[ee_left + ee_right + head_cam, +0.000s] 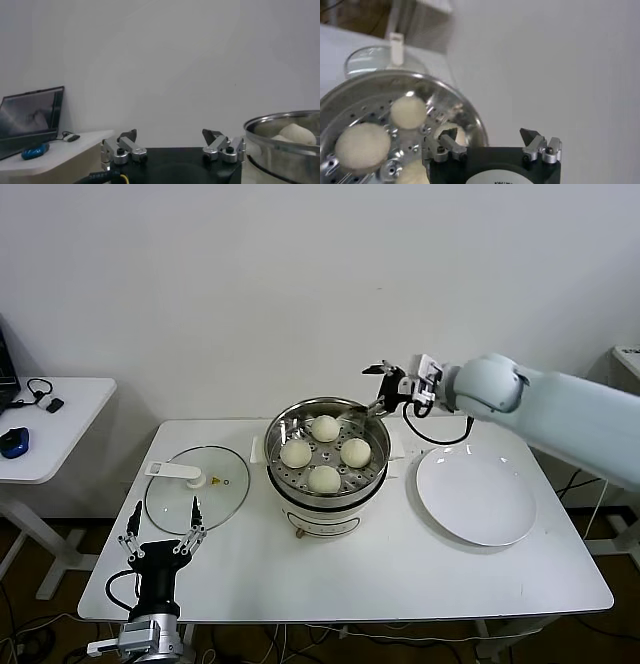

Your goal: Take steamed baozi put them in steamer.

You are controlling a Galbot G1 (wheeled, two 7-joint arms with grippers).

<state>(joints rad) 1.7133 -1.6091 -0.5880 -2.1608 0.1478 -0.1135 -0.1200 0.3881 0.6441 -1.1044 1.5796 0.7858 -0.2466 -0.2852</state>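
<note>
A: Logging positions. All four steamed baozi (pixel 325 452) sit on the perforated tray inside the steamer (pixel 372 484), which stands mid-table (pixel 400 574). From the right wrist camera only two buns show whole; the other two are partly hidden or cut off.

B: Right gripper?

A: Right gripper (pixel 378 389) hangs above the steamer's far rim, on the plate side. Fingers spread wide, nothing between them; confirmed in the right wrist view (pixel 489 136), where mostly bare wall shows in the gap.

B: Left?

A: Left gripper (pixel 162 526) is parked well above the near left edge of the table, fingers pointing forward, spread apart, holding nothing. Its wrist camera (pixel 170 137) sees wall between the fingertips. The arm below is cut off by the picture edge.

B: Other items?

A: Glass lid (pixel 197 487) lies flat left of the steamer, white handle up. White plate (pixel 475 496) right of it, nothing on it. From the left wrist, the steamer is cut off at the edge, two buns just peeking over its rim. Side table (pixel 60 419) at far left carries a blue item I can't identify.
</note>
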